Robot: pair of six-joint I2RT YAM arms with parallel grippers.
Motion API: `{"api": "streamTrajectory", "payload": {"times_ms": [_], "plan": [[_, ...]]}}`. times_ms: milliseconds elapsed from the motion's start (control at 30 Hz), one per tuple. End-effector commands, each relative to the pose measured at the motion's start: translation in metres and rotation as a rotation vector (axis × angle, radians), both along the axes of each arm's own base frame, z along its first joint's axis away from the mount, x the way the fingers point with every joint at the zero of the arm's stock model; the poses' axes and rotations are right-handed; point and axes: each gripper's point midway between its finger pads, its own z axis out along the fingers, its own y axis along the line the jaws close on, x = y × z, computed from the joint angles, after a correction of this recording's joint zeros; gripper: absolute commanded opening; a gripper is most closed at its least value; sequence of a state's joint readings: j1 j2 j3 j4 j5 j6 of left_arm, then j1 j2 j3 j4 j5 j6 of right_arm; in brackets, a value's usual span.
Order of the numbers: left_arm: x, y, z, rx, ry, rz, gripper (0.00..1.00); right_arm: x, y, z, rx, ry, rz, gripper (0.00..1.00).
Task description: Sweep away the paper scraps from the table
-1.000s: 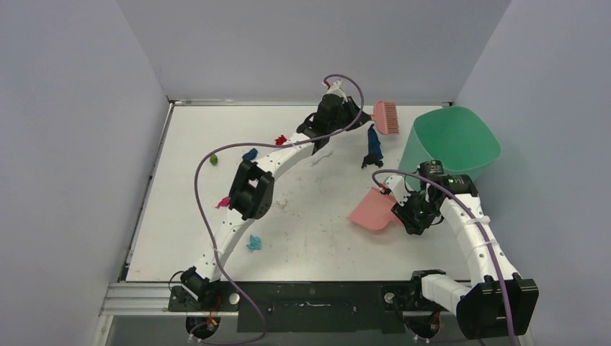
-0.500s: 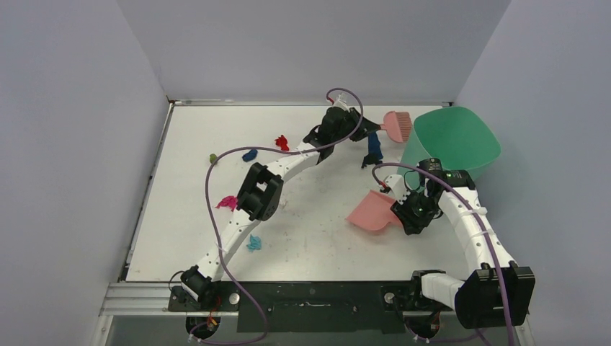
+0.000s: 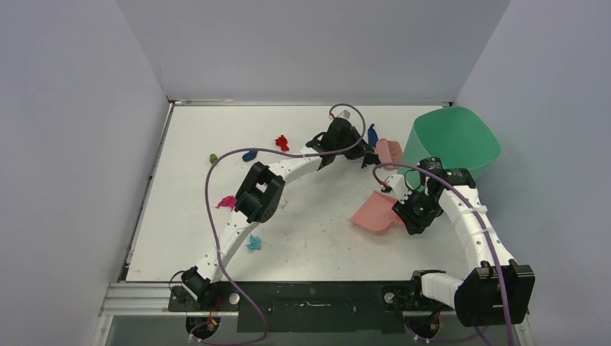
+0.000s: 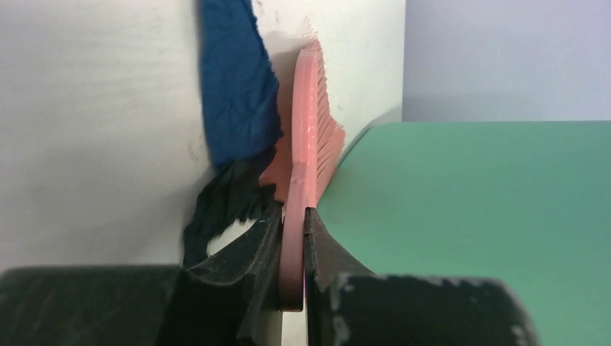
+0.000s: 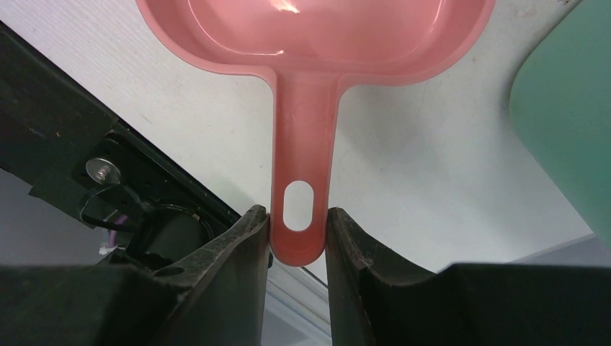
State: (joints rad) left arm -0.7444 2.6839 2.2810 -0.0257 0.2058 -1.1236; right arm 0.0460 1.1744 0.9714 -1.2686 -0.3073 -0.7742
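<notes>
Nearest the arm bases, a cyan crumpled paper scrap (image 3: 253,243) sits at about 7 o'clock on the white flat worktop (image 3: 317,238). A magenta crumpled paper scrap (image 3: 227,202) is at 9.

Over at 4 o'clock the right pincer (image 5: 297,232) is clenched on the handle of the pink plastic dustpan (image 5: 310,36). Its mouth faces roughly 10–11 o'clock, and nothing shows in the part of the pan I can see.

Further out, the left pincer (image 4: 292,241) is clamped on the pink plastic brush (image 4: 311,122), just beside the green plastic bin (image 4: 468,216) at 2 o'clock. The dark blue paper strip (image 3: 372,135) lies just beside the brush head. Its long axis runs about 12 to 6, far end pointing at 12.

A red paper scrap (image 3: 282,142), a blue paper scrap (image 3: 250,155) and a small green paper scrap (image 3: 213,158) sit around 10–11, well apart from the dustpan. They're just blobs, no real heading.

What worries me:
- The brush is so close to the bin wall that it could snag it.
- The brush might ride over the strip instead of pushing it.
- A hard flick could send the strip past the pan's mouth.
</notes>
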Motion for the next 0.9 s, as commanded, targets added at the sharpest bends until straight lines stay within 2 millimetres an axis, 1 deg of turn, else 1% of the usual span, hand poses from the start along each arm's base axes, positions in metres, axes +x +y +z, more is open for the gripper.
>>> {"api": "streamTrajectory", "payload": {"times_ms": [0, 133, 200, 233, 300, 367, 400, 500, 533, 567, 667, 733, 767, 833, 867], "plan": [[-0.002, 0.055, 0.072, 0.157, -0.122, 0.051, 0.0, 0.002, -0.006, 0.007, -0.028, -0.024, -0.011, 0.05], [-0.012, 0.105, 0.08, 0.238, -0.095, 0.087, 0.0, 0.011, -0.021, 0.004, -0.114, -0.047, -0.076, 0.05], [-0.02, 0.132, 0.077, 0.322, -0.092, 0.118, 0.0, 0.015, -0.026, 0.005, -0.143, -0.048, -0.09, 0.05], [-0.021, 0.145, 0.079, 0.36, -0.089, 0.148, 0.0, 0.016, -0.027, 0.005, -0.15, -0.046, -0.099, 0.05], [-0.025, 0.159, 0.086, 0.37, -0.071, 0.143, 0.0, 0.018, -0.027, 0.007, -0.153, -0.04, -0.112, 0.05], [-0.037, 0.167, 0.087, 0.382, -0.025, 0.083, 0.0, 0.021, -0.027, 0.01, -0.152, -0.048, -0.121, 0.05], [-0.042, 0.171, 0.093, 0.389, -0.027, 0.062, 0.0, 0.023, -0.027, 0.012, -0.151, -0.056, -0.126, 0.05], [-0.057, 0.185, 0.125, 0.426, -0.101, 0.033, 0.0, 0.026, -0.028, 0.014, -0.156, -0.069, -0.138, 0.06], [-0.064, 0.191, 0.145, 0.429, -0.139, 0.027, 0.0, 0.025, -0.027, 0.014, -0.149, -0.067, -0.137, 0.06], [-0.069, 0.197, 0.159, 0.438, -0.169, 0.019, 0.0, 0.025, -0.024, 0.014, -0.136, -0.063, -0.132, 0.06], [-0.079, 0.218, 0.195, 0.528, -0.283, -0.009, 0.0, 0.023, -0.018, 0.01, -0.107, -0.044, -0.127, 0.06], [-0.079, 0.232, 0.212, 0.62, -0.357, -0.013, 0.0, 0.021, -0.013, 0.008, -0.082, -0.026, -0.12, 0.06], [-0.077, 0.238, 0.217, 0.669, -0.382, -0.015, 0.0, 0.022, -0.01, 0.007, -0.071, -0.02, -0.118, 0.06], [-0.068, 0.249, 0.223, 0.795, -0.43, -0.024, 0.0, 0.022, -0.004, 0.006, -0.049, -0.005, -0.111, 0.05], [-0.061, 0.253, 0.234, 0.852, -0.469, -0.022, 0.0, 0.022, -0.002, 0.007, -0.049, 0.0, -0.113, 0.05]]}}
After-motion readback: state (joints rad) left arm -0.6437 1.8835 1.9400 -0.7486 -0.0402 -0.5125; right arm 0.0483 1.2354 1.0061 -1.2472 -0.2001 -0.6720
